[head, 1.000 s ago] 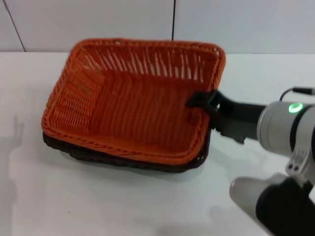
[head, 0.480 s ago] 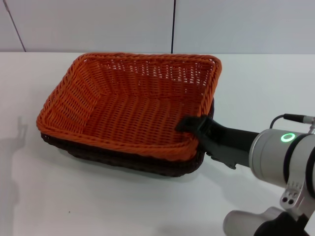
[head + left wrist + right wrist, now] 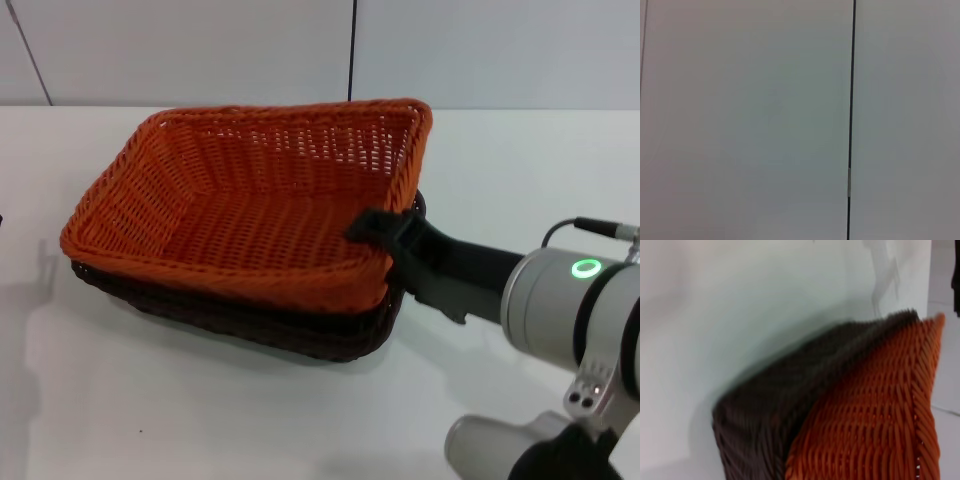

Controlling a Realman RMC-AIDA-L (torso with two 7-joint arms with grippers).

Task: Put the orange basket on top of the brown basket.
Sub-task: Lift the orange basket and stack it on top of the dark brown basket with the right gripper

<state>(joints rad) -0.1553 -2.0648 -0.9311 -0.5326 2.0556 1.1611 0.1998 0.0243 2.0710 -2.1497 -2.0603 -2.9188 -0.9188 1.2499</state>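
Since the earlier frame the orange basket (image 3: 250, 205) is sitting lower and more level inside the brown basket (image 3: 240, 325) on the white table (image 3: 200, 420). The right gripper (image 3: 385, 228) is part open on the orange basket's right rim. The left gripper is staying out of sight.

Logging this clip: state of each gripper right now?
Left: not in view.
Right gripper: part open on the orange basket rim, over the brown basket.
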